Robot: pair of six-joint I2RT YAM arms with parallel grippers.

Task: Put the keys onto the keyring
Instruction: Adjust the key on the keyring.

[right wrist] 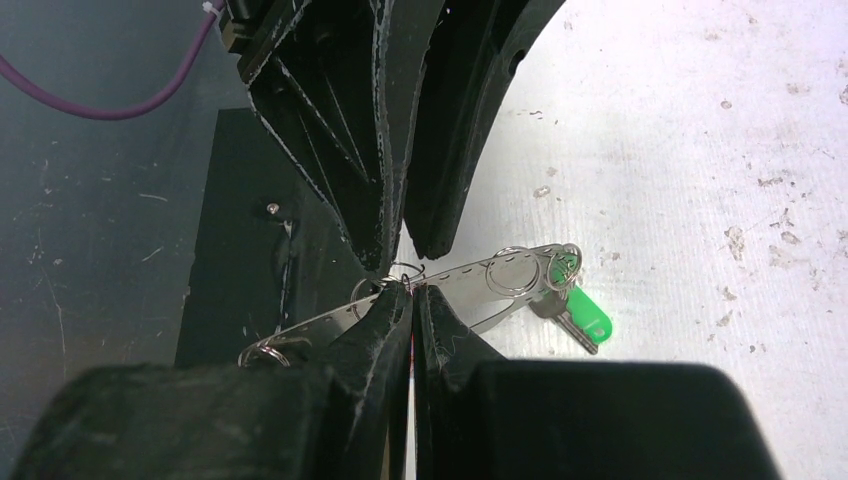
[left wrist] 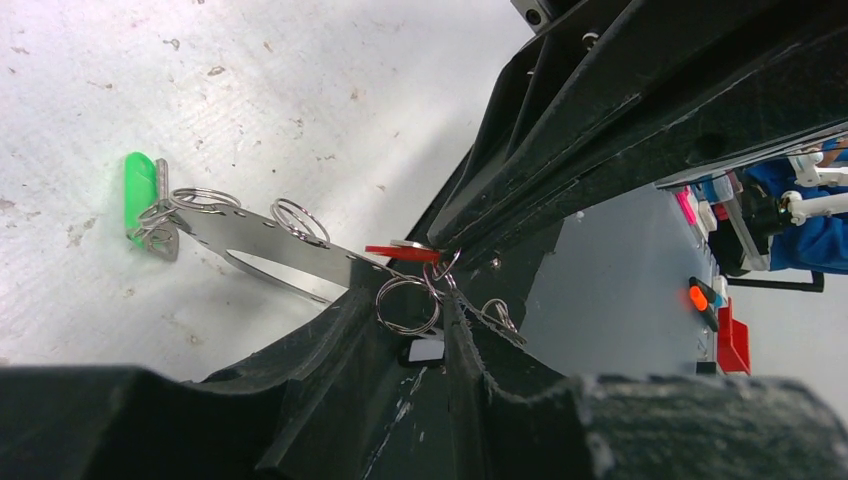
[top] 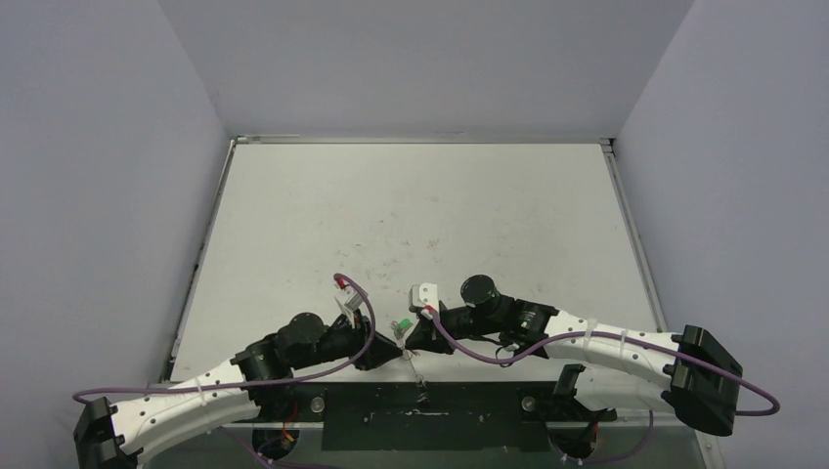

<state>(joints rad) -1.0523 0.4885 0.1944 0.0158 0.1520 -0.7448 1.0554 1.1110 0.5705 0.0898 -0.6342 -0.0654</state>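
The keyring [left wrist: 260, 235] is a flat grey metal band with small rings along it, and it lies slanted across the table's front edge [top: 418, 376]. The green-tagged key [left wrist: 140, 187] hangs on a ring at its far end, low over the table [right wrist: 588, 312]. My left gripper [left wrist: 408, 300] is partly open around one small ring of the keyring, which sits in the gap between its fingers. My right gripper [right wrist: 411, 292] meets it tip to tip, shut on the red-tagged key [left wrist: 400, 252], which sits right at that ring. Both grippers are together at the front centre in the top view [top: 403, 344].
A black strip [top: 391, 422] runs along the near edge under the grippers. Grey walls close in the white table [top: 411, 215] on three sides. Purple cables [top: 489, 357] loop over both arms. Red and orange items [left wrist: 715, 320] lie beyond the table edge.
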